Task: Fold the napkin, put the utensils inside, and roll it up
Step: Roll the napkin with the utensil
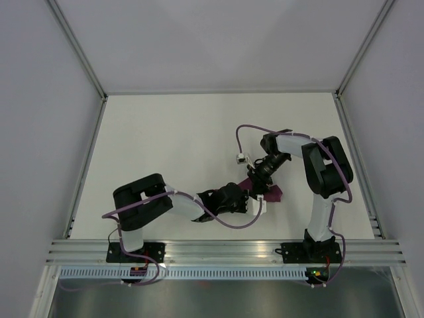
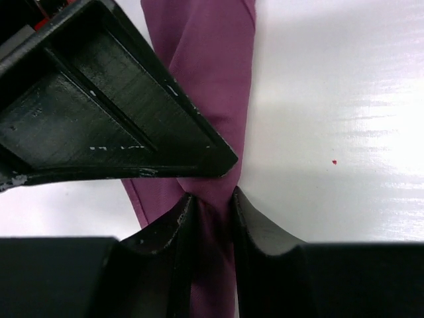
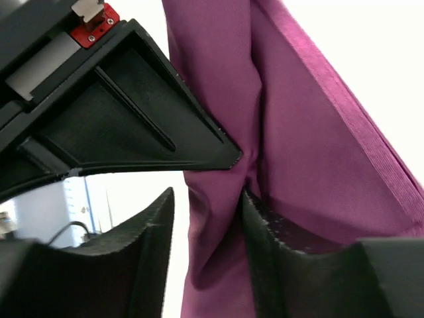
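The magenta napkin [image 1: 273, 194] is bunched into a narrow, rolled strip on the white table, between the two grippers right of centre. My left gripper [image 2: 212, 199] is shut on a fold of the napkin [image 2: 218, 79], pinching the cloth between both fingers. My right gripper [image 3: 207, 195] meets it from the far side. Its jaws stand open around the napkin [image 3: 298, 152]: cloth rests against the right finger [image 3: 265, 232], with a gap of light at the left finger. Each wrist view shows the other gripper's black finger at upper left. The utensils are hidden.
The white table [image 1: 172, 146] is walled by grey panels on the left, back and right. An aluminium rail [image 1: 218, 250] runs along the near edge by the arm bases. Purple cables [image 1: 246, 132] loop over both arms.
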Controlling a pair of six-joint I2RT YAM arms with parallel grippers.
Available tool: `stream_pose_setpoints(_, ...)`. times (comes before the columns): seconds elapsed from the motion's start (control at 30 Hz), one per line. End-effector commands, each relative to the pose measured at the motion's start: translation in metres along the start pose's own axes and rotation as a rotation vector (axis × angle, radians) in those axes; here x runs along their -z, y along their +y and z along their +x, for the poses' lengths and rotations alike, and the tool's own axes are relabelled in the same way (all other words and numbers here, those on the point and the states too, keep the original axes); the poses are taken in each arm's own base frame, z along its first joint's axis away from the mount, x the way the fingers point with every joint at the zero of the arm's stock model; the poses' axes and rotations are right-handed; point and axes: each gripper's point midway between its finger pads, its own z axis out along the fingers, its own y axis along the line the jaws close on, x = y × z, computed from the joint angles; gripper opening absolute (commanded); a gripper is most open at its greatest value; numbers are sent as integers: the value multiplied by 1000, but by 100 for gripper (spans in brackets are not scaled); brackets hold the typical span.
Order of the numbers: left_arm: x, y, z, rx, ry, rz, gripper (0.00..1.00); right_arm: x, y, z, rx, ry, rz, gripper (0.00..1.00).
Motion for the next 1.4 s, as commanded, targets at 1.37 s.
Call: stream_pose_setpoints(1.37, 14, -53, 59, 1036, 210, 742, 2, 34, 6, -14, 698, -176, 928, 76)
